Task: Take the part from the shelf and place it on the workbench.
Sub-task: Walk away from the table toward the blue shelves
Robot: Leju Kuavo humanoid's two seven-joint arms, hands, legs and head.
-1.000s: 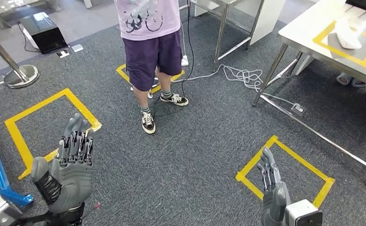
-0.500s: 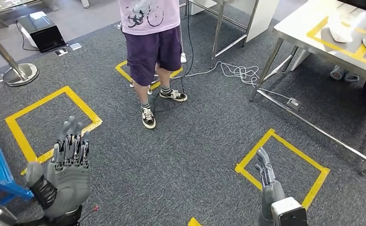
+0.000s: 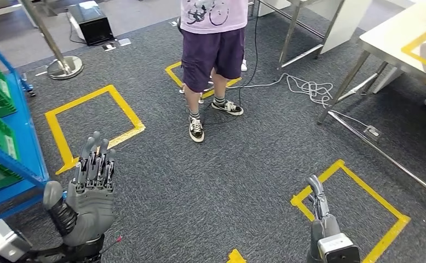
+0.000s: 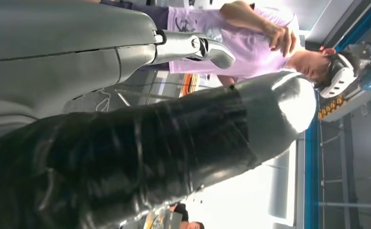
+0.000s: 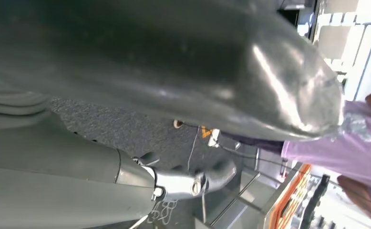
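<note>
Now the view has swung toward the blue shelf point(image 3: 13, 159), both hands' fingers point(image 3: 93, 161) spread, empty.

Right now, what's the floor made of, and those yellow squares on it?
The floor looks like dark grey carpet: its surface is speckled, fuzzy and matte. The yellow squares look like stuck-on tape: flat, thin strips with slightly scuffed edges, though paint is possible.

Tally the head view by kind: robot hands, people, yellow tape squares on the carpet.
Hands: 2, left hand, right hand
Person: 1
Yellow tape squares: 3, left square, middle square, right square; bottom-edge yellow scrap uncounted
Total: 6
</note>
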